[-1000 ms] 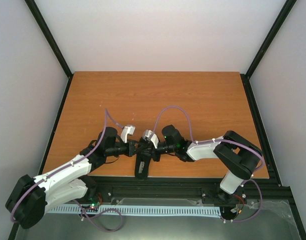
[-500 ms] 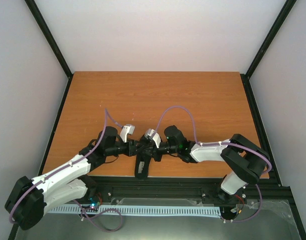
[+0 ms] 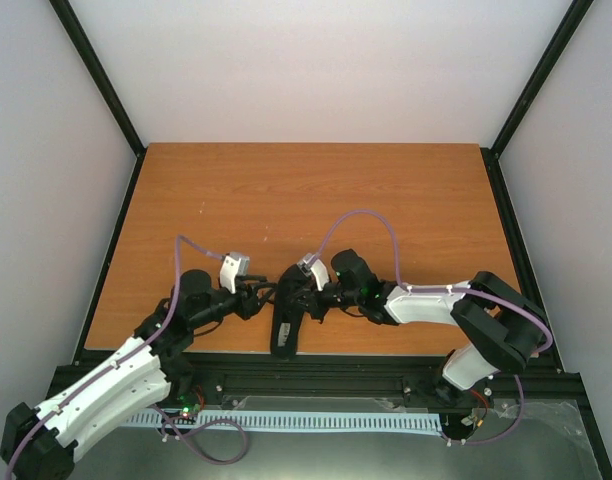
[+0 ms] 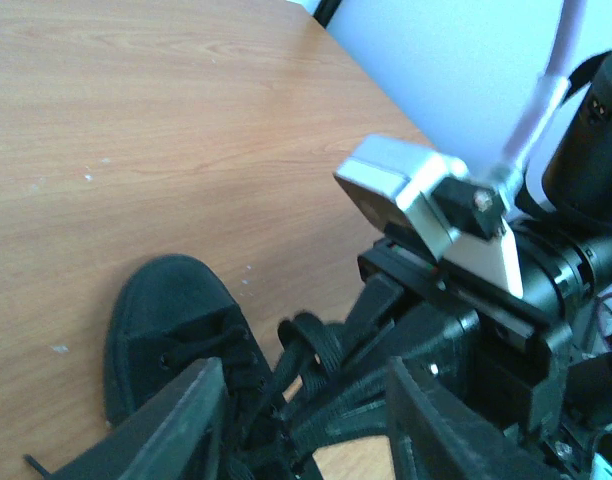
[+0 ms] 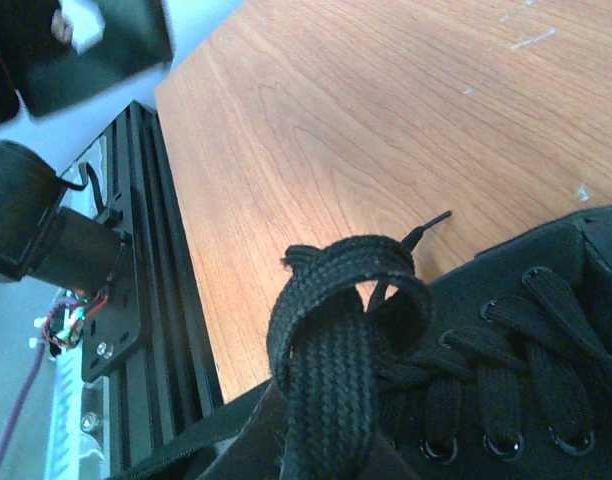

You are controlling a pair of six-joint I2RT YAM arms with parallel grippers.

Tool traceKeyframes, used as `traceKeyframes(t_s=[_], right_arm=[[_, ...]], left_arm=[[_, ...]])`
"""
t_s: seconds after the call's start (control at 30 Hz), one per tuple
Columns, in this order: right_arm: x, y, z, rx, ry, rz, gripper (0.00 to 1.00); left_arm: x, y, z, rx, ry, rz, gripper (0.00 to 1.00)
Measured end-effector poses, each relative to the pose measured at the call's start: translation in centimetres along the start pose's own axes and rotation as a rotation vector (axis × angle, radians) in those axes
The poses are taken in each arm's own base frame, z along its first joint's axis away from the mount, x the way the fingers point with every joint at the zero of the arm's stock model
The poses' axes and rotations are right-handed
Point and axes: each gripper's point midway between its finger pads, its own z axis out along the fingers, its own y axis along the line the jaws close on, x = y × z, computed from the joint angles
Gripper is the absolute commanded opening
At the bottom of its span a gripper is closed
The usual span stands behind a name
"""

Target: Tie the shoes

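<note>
The black sneaker [image 3: 284, 325] lies at the table's near edge, toe pointing away from the arm bases. It also shows in the left wrist view [image 4: 166, 320] and the right wrist view [image 5: 531, 320]. My right gripper [image 3: 299, 292] is over the shoe's lacing and is shut on a folded loop of flat black lace [image 5: 336, 320]. That loop stands up beside the eyelets [image 4: 321, 360]. My left gripper [image 3: 260, 297] is just left of the shoe. Its fingers [image 4: 181, 420] are about half open, with the laces and the right gripper's fingers between them. A lace tip [image 5: 431, 225] lies on the table.
The wooden table [image 3: 316, 200] stretches away behind the shoe. A black rail [image 3: 326, 375] runs along the near edge, close under the shoe's heel. Black frame posts and white walls stand on both sides. Purple cables arch over both wrists.
</note>
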Motion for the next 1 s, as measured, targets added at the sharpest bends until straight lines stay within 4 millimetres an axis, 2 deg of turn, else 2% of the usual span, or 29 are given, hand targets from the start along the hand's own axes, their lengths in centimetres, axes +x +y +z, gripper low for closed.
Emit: traceKeyframes(t_s=[0.13, 0.37, 0.6, 0.77, 1.0], right_arm=[[-0.2, 0.0, -0.4, 0.006, -0.008, 0.076, 0.03], [-0.9, -0.5, -1.4, 0.031, -0.035, 0.195, 0.03], [-0.6, -1.4, -1.6, 0.069, -0.032, 0.289, 0.03], [-0.5, -1.4, -1.6, 0.063, -0.027, 0.333, 0.03], [-0.1, -0.8, -1.8, 0.044, -0.003, 0.369, 0.03]], left_arm=[[2.7, 0.4, 0.6, 0.019, 0.058, -0.003, 0.37], [4.8, 0.5, 1.9, 0.024, 0.142, 0.011, 0.32], [5.1, -0.3, 2.5, 0.062, 0.155, 0.029, 0.32], [4.9, -0.8, 2.5, 0.079, 0.144, 0.037, 0.29], [4.6, -0.5, 2.4, 0.058, 0.122, 0.001, 0.33]])
